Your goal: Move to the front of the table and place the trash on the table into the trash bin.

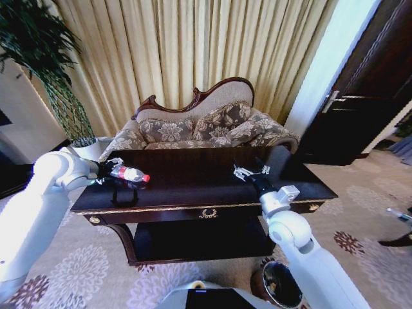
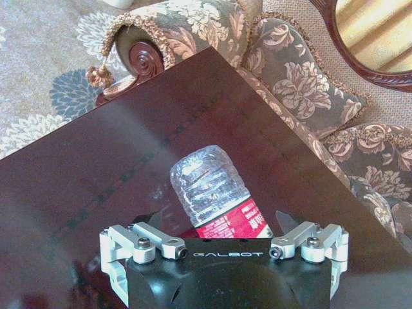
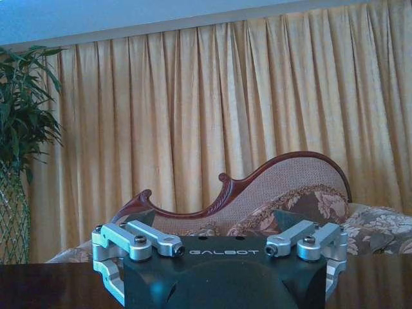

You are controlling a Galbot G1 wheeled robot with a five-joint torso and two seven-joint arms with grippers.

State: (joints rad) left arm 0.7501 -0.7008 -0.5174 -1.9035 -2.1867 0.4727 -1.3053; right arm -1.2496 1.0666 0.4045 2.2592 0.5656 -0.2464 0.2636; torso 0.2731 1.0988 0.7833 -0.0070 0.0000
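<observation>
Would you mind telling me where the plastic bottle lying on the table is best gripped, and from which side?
Probably across its red-labelled middle. The bottle lies on its side near the table's left end, so the round body gives two opposing walls. The left pincer is at its clear end; coming from above, straddling the body crosswise, looks safest.

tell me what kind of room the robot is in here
Probably a formal sitting room or hotel lounge: a carved floral sofa behind a dark glossy table, full gold curtains and patterned carpet.
</observation>
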